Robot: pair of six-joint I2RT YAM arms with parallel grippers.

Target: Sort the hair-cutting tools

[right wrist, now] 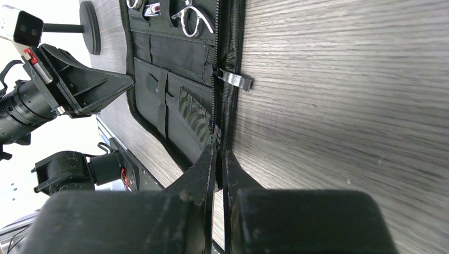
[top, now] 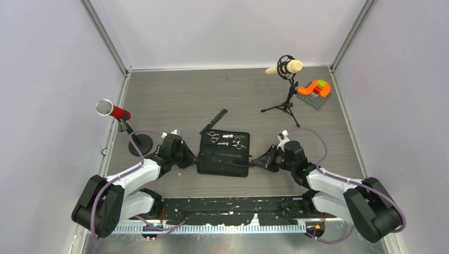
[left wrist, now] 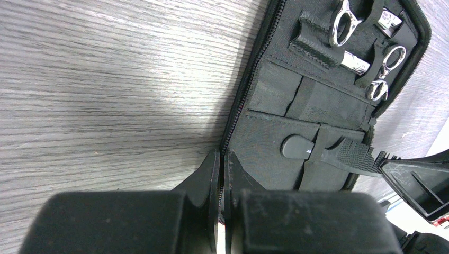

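The black zippered case (top: 224, 153) lies open mid-table. Two silver scissors (top: 213, 137) (top: 239, 143) sit strapped in its far half; in the left wrist view they show as one pair of scissors (left wrist: 344, 24) and a second pair (left wrist: 386, 74). One black comb (left wrist: 344, 156) is tucked in a near pocket, and its teeth (right wrist: 193, 114) show in the right wrist view. A second comb (top: 214, 120) lies on the table just beyond the case. My left gripper (left wrist: 222, 159) is shut on the case's left zipper edge. My right gripper (right wrist: 218, 151) is shut on the end of the comb in the near pocket.
A red microphone (top: 112, 110) on a round base stands at the left. A cream microphone (top: 286, 67) on a tripod stands at the back right, beside orange and green blocks (top: 315, 89) on a grey plate. A zipper pull (right wrist: 235, 80) sticks out from the case's right edge.
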